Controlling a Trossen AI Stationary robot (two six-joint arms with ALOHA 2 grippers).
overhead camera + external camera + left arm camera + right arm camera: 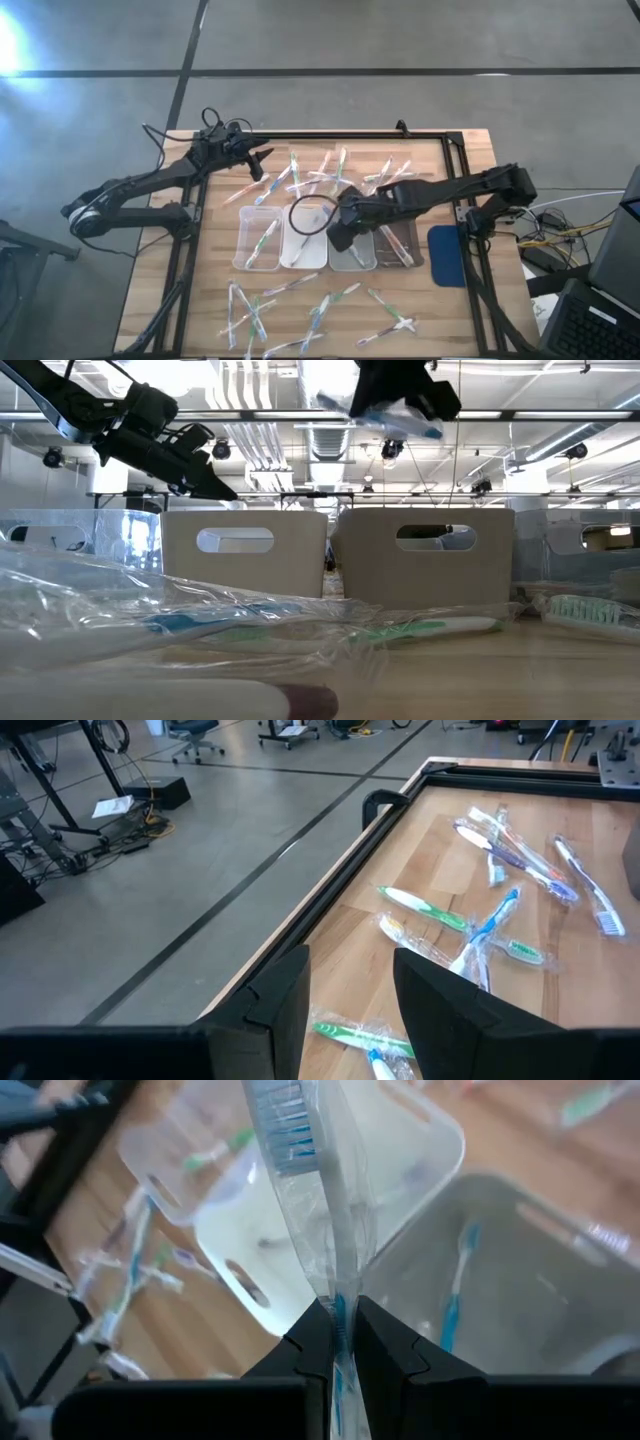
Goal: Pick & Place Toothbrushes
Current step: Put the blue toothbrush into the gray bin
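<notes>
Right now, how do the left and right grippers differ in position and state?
The right gripper is shut on a wrapped blue toothbrush, while the left gripper is open and holds nothing. The right gripper hangs over the trays mid-table; the left gripper hovers at the table's far left edge, over loose toothbrushes. Both are raised off the table.

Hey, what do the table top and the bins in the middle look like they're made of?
Table top: looks like pale wood, visible grain and plank seams, matte finish. Bins: likely plastic, the outer two see-through and the middle two opaque, with moulded handle cut-outs.
</notes>
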